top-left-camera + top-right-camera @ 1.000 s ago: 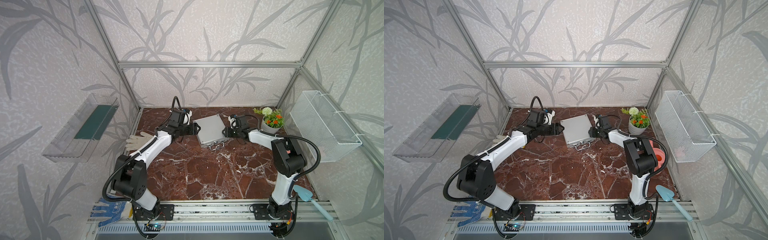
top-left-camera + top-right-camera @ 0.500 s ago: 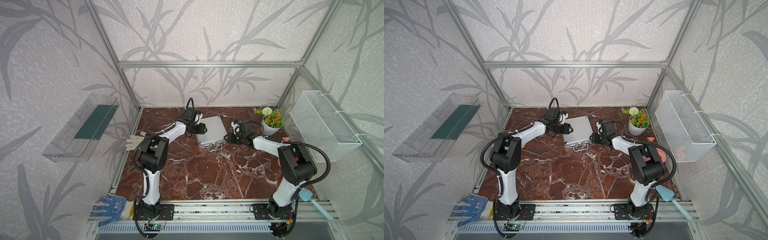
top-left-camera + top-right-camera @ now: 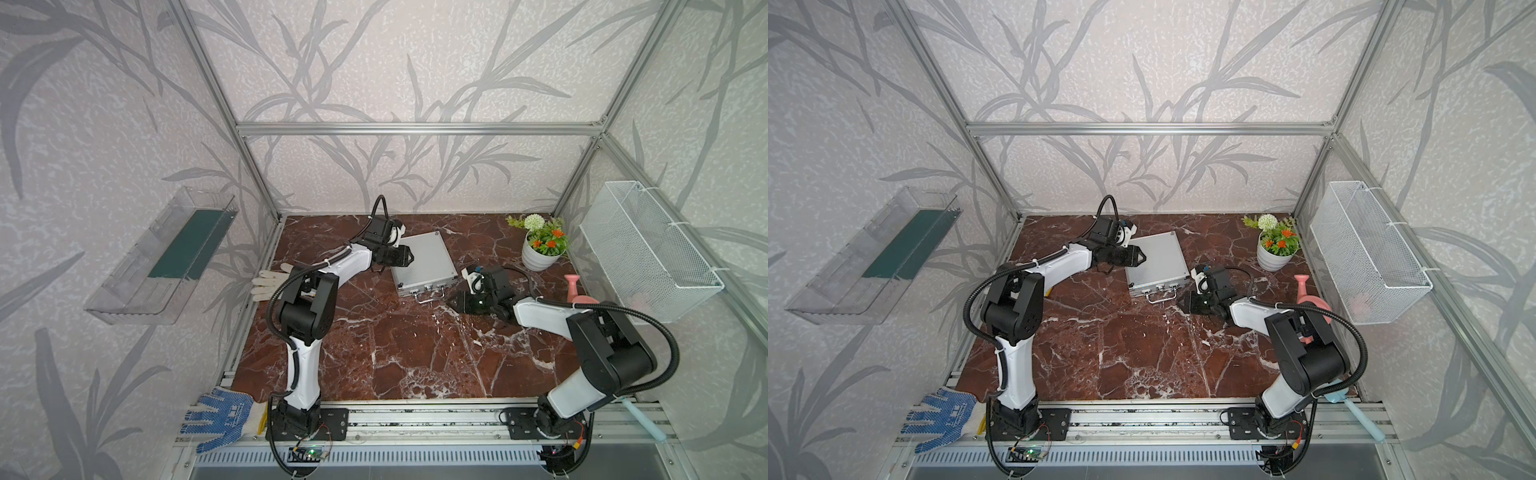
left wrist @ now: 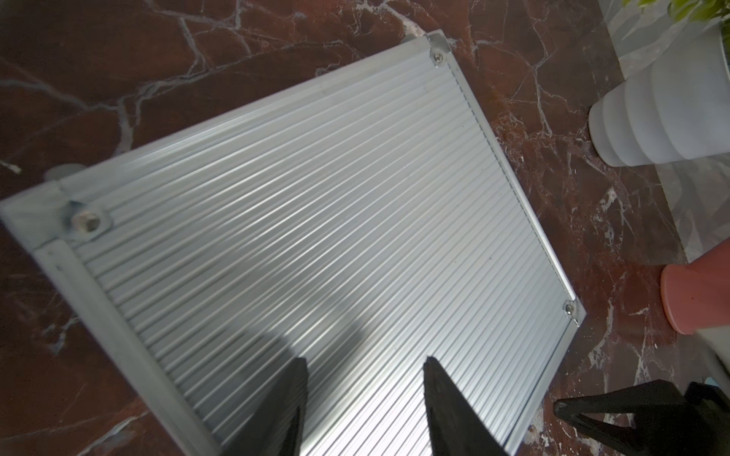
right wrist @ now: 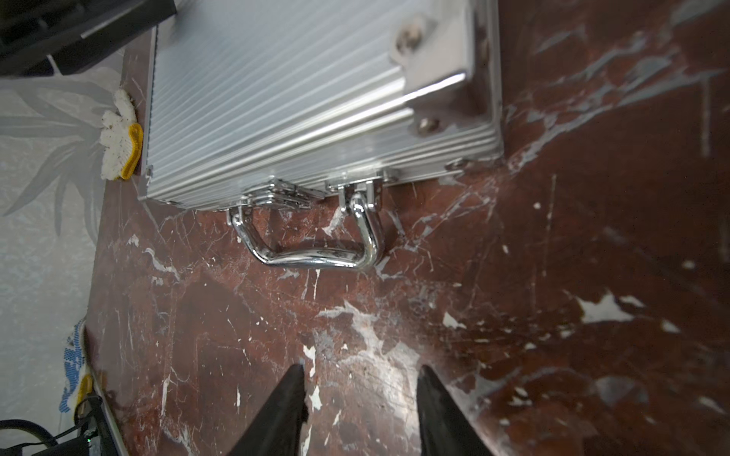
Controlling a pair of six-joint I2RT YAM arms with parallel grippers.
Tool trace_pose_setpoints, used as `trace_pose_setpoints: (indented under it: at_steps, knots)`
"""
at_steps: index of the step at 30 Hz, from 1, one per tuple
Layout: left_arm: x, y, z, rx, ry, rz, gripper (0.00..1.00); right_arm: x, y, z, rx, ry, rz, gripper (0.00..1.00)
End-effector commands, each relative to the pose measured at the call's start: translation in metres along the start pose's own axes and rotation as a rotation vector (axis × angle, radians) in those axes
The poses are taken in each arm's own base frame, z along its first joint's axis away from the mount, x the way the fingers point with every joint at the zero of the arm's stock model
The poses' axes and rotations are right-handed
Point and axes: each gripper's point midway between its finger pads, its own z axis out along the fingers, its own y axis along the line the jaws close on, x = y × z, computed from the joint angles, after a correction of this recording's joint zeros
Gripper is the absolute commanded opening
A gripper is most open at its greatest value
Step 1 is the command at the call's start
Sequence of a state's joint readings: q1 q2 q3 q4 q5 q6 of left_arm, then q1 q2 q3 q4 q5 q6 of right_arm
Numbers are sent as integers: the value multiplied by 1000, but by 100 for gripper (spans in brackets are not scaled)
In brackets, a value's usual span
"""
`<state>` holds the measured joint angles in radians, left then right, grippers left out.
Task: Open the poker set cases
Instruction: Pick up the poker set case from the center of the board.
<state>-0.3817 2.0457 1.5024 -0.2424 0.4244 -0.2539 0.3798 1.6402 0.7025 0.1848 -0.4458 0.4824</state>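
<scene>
The poker set case point(image 3: 424, 262) point(image 3: 1156, 264) is a flat silver ribbed box lying on the marble with its lid down. Its chrome handle point(image 5: 316, 254) and latches face the front. My left gripper point(image 3: 410, 258) point(image 4: 363, 361) hovers open over the left part of the lid point(image 4: 316, 237), holding nothing. My right gripper point(image 3: 451, 302) point(image 5: 359, 369) is open and empty, low over the bare marble just right of the handle point(image 3: 430, 296) and apart from the case point(image 5: 296, 98).
A white flower pot point(image 3: 540, 257), a pink watering can point(image 3: 575, 289) and a wire basket point(image 3: 648, 257) are on the right. A white glove point(image 3: 270, 278) lies by the left wall. A blue-dotted glove point(image 3: 220, 417) lies on the front rail.
My left gripper has swung from the case's left edge to over its lid, its jaws narrower. My right gripper has drawn back from the case's right side to the marble near the handle.
</scene>
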Motion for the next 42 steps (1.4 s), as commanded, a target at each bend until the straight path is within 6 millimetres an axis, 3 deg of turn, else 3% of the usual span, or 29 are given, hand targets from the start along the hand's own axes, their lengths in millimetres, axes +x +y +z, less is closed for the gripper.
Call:
trace_pose_setpoints:
  at_steps: [1, 10, 19, 27, 30, 35, 42]
  knots:
    - [35, 9, 12, 0, 97, -32, 50, -20, 14, 9, -75, -77, -43, 48]
    - [43, 7, 13, 20, 105, -39, 50, -29, -3, 37, -66, -131, -53, 51]
    - [51, 8, 23, 48, 126, -41, 49, -26, 11, 53, -84, -142, -100, 54]
    - [58, 11, 32, 57, 138, -32, 49, -21, 23, 59, -174, -149, -28, 43]
    - [58, 11, 31, 60, 133, -33, 48, -27, 28, 59, -222, -177, 28, 35]
    - [42, -1, 9, 70, 82, -4, 48, -33, 36, 61, -286, -201, 85, 23]
    - [31, -19, -51, 41, 7, -14, 51, -42, 44, 57, -321, -224, 119, 16]
